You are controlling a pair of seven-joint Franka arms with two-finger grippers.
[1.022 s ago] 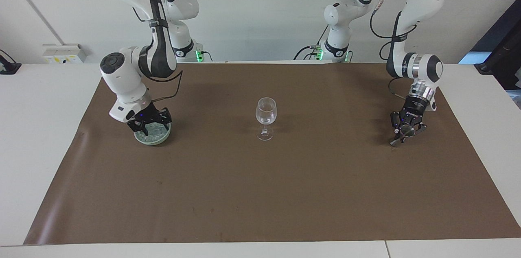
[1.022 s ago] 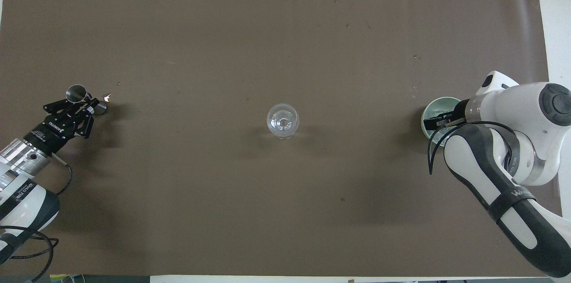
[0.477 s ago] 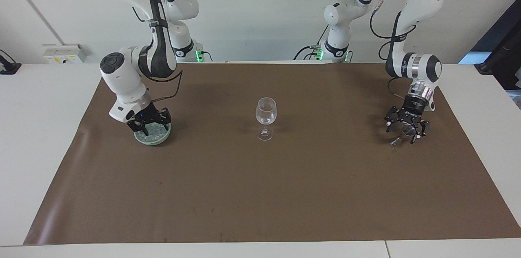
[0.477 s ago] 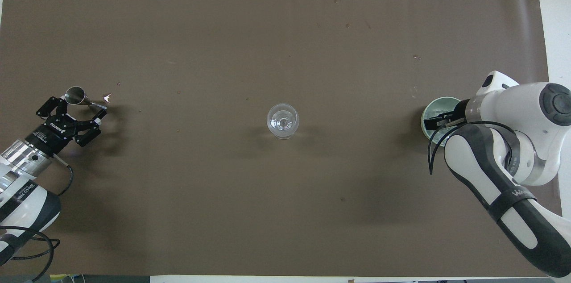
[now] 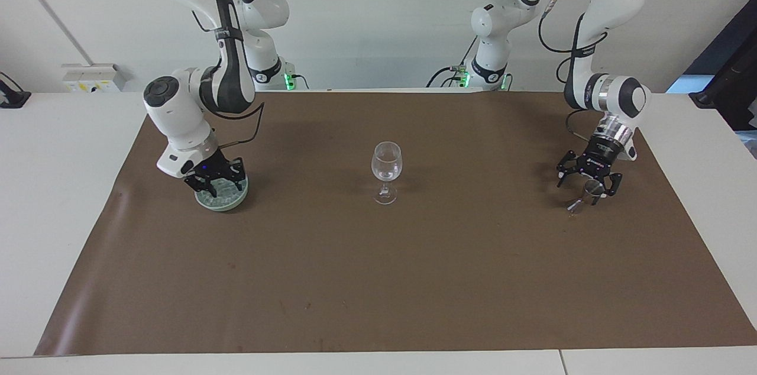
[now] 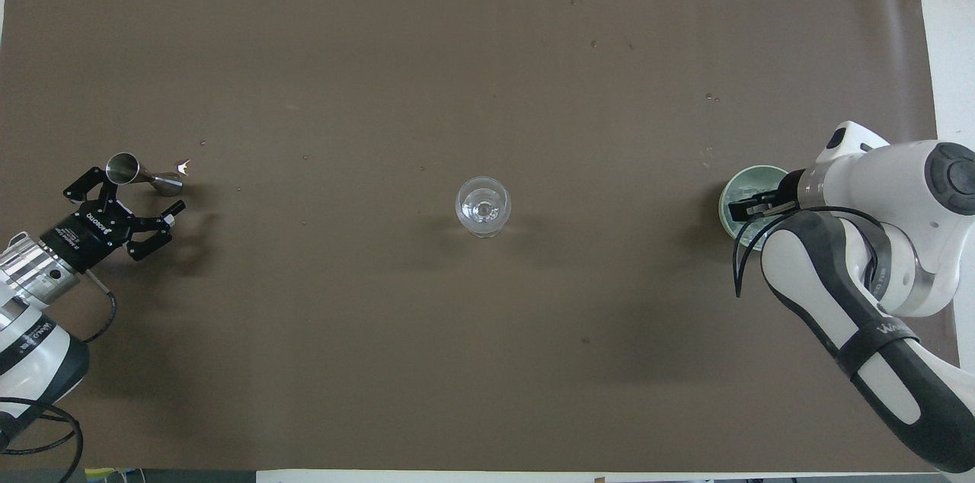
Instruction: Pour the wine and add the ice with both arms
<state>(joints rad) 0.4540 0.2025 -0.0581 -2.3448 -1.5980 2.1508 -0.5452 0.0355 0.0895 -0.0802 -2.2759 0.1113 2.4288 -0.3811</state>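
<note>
Left end effector (image 5: 589, 181) (image 6: 134, 199), frame right in facing view: fingers spread, just over jigger (image 5: 584, 193) (image 6: 142, 174) on brown mat (image 5: 378, 280). Right end effector (image 5: 214, 178), fingers' state unclear, down in green bowl (image 5: 222, 200) (image 6: 736, 186) of ice (image 5: 225, 188), frame left. Wine glass (image 5: 386, 180) (image 6: 482, 206) upright, frame centre.

Robotics lab, two bench-mounted arms (image 5: 201, 91), brown mat (image 5: 378, 256)

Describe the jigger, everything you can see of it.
The jigger is a small shiny steel hourglass, two cones joined at a narrow waist, one open mouth showing. It appears to stand on the brown mat at the left arm's end of the table. The left gripper is open beside it, its fingers apart from it.
</note>
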